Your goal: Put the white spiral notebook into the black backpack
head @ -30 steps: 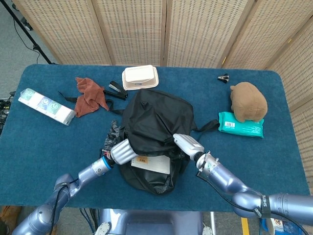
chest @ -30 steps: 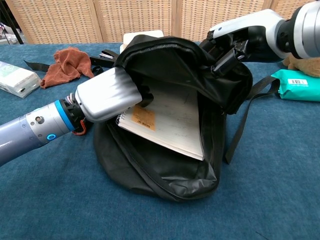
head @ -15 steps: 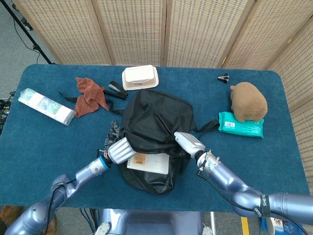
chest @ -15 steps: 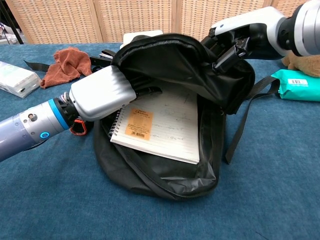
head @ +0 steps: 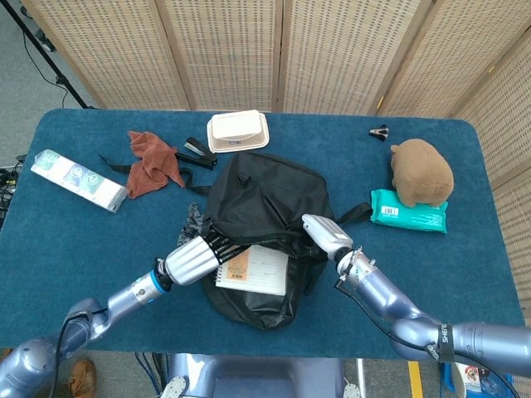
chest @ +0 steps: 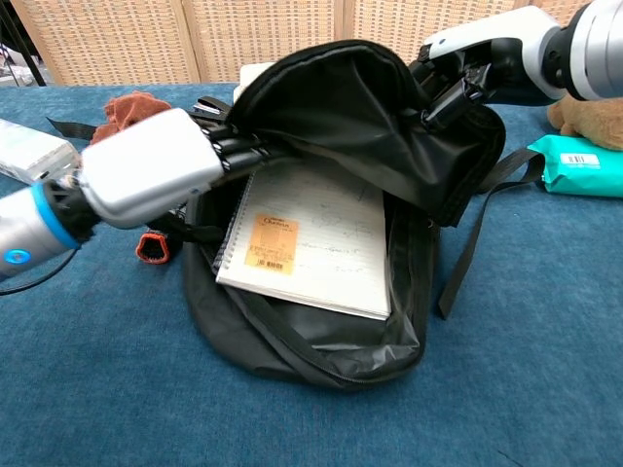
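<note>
Your left robot hand (chest: 146, 175) sits at about 9 o'clock of the black backpack (chest: 321, 321), its dark fingers (chest: 243, 151) reaching under the lifted flap just above the top edge of the white spiral notebook (chest: 311, 243). Those fingers are spread open, not pinching anything.

The notebook lies flat inside the open mouth of the bag, tilted, its spiral edge toward 9 o'clock and most of its cover exposed. It looks well in: the lower edge rests inside the zipper lip at 6 o'clock.

At 2 o'clock your right robot hand (chest: 467, 73) grasps the upper flap and holds it up. If that grip slackens, the fabric likely drops over the notebook and your left fingers, snagging them. If you lift harder, the soft bag may slide toward 12 o'clock and spill the notebook.
</note>
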